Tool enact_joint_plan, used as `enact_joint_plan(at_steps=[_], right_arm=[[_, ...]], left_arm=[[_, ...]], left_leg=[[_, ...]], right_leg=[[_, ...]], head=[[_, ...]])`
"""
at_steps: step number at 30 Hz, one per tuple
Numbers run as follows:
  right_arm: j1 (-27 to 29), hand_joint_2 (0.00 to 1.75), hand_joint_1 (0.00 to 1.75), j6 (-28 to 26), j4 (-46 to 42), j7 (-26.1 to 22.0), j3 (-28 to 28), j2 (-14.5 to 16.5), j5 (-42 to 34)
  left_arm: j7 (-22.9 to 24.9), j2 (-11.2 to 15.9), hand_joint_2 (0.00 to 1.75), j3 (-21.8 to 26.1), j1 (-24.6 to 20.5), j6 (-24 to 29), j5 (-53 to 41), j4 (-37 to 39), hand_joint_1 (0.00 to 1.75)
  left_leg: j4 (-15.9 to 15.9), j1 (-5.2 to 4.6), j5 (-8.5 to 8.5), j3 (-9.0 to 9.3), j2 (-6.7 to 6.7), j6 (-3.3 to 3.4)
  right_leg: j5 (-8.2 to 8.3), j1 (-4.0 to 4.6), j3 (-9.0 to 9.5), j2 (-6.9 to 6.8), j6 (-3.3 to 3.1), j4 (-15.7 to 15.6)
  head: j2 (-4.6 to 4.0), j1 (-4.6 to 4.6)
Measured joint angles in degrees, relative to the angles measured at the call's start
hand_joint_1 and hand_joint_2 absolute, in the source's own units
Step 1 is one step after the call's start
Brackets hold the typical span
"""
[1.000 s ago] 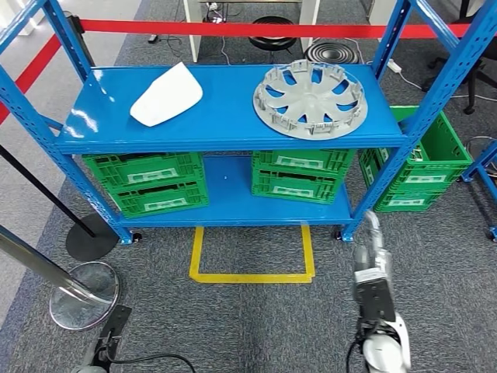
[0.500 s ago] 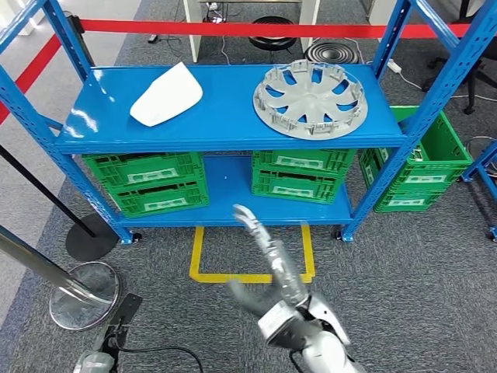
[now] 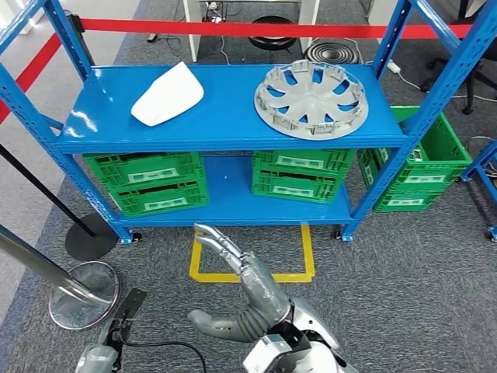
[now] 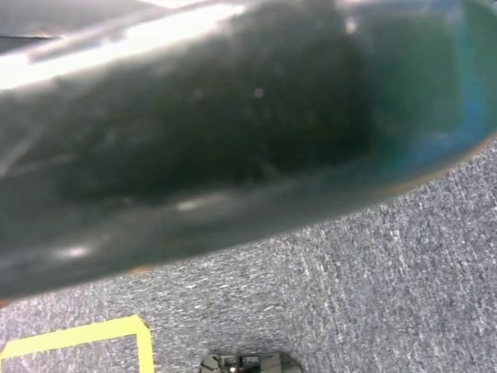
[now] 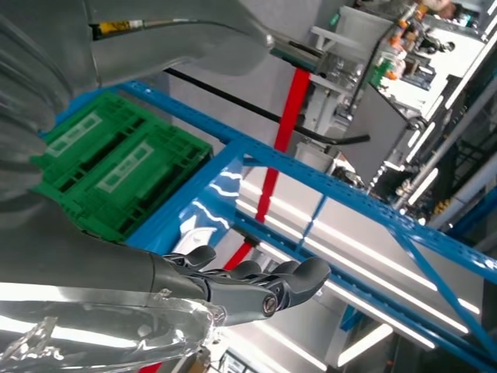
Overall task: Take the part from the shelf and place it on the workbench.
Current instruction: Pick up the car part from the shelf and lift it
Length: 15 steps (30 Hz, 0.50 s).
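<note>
The right hand [image 3: 246, 272] has swung lower and leftward across the floor, fingers spread, grasping nothing. The left hand's state I cannot tell. The hubcap [image 3: 311, 99] lies untouched at the shelf's [image 3: 234, 128] right end, the white part [image 3: 168, 94] at its left; everything remains undone.

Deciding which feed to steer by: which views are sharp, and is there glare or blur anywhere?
Head view: sharp, evenly lit, a small glare patch on the shelf near the white part. Left wrist view: a blurred dark shape close to the lens, with streaky glare. Right wrist view: right hand sharp, strong reflections on the shelf beams.
</note>
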Motion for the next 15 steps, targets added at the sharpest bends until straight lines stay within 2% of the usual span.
enact_joint_plan(at_steps=[3,4,5,6,7,8,9,10,13,15], right_arm=[[0.41,1.75,0.00,-0.52,-0.24,0.43,0.00,-0.28,-0.17],[0.61,1.75,0.00,-0.56,-0.24,0.47,0.00,-0.43,-0.17],[0.73,1.75,0.00,-0.57,-0.24,0.49,0.00,-0.55,-0.17],[0.80,1.75,0.00,-0.57,-0.24,0.52,0.00,-0.64,-0.19],[0.82,1.75,0.00,-0.57,-0.24,0.62,0.00,-0.71,-0.24],[0.81,1.75,0.00,-0.54,-0.23,0.85,0.00,-0.75,-0.42],[0.82,1.75,0.00,-0.48,-0.25,1.14,0.00,-0.78,-0.71],[0.90,1.31,0.00,-0.35,-0.26,1.59,-0.01,-0.80,-1.15],[1.40,0.00,0.00,0.65,-0.29,3.95,-0.18,-0.92,-2.84],[1.58,0.00,0.00,1.21,-0.27,5.72,-0.42,-0.97,-3.27]], left_arm=[[0.01,0.05,0.00,-0.45,0.05,0.16,0.27,0.01,0.00],[0.01,0.07,0.00,-0.55,0.08,0.18,0.31,0.01,0.00],[0.01,0.08,0.00,-0.60,0.09,0.19,0.33,0.01,0.00],[0.01,0.08,0.00,-0.63,0.10,0.20,0.37,0.01,0.00],[0.01,0.08,0.00,-0.64,0.10,0.22,0.44,0.01,0.00],[0.01,0.12,0.00,-0.66,0.09,0.25,0.53,0.01,0.00],[0.00,0.17,0.00,-0.67,0.08,0.29,0.66,0.01,0.00],[0.00,0.23,0.00,-0.69,0.09,0.35,0.82,0.01,0.00],[-0.14,0.33,0.00,-0.72,0.14,0.53,1.50,0.01,0.00],[-0.44,0.35,0.00,-0.73,0.15,0.57,1.99,0.02,0.00]], left_leg=[[-0.14,0.16,0.01,0.15,0.09,0.13],[-0.12,0.21,-0.06,0.20,0.10,0.05],[-0.09,0.30,-0.17,0.30,0.08,-0.11],[-0.05,0.46,-0.35,0.51,0.05,-0.37],[0.04,0.62,-0.61,0.77,0.01,-0.73],[0.19,0.66,-0.92,0.95,-0.04,-1.18],[0.47,0.64,-1.21,0.97,-0.08,-1.63],[0.69,0.52,-1.36,0.86,-0.10,-2.03],[0.86,0.46,-1.48,0.53,-0.02,-2.79],[2.73,0.56,-2.85,-0.32,0.02,-3.18]], right_leg=[[-4.90,-0.31,-5.71,-0.12,0.58,11.39],[-5.41,-0.43,-7.15,-0.12,0.75,13.99],[-4.65,-0.55,-7.45,-0.14,0.88,14.18],[-2.79,-0.69,-6.53,-0.18,1.01,11.93],[-0.44,-0.88,-4.78,-0.28,1.19,8.08],[1.18,-0.93,-2.92,-0.36,1.38,4.35],[2.05,-1.01,-1.36,-0.38,1.28,1.30],[2.14,-1.03,-0.61,-0.33,0.99,-0.20],[1.46,-0.95,-0.72,0.04,-0.60,-0.29],[1.32,-0.98,-0.65,0.10,-1.46,-0.29]], head=[[0.00,0.16],[0.00,0.15],[0.00,0.16],[0.00,0.15],[0.00,0.16],[0.00,0.22],[0.00,0.34],[0.00,0.34],[0.00,-0.26],[0.00,-0.49]])
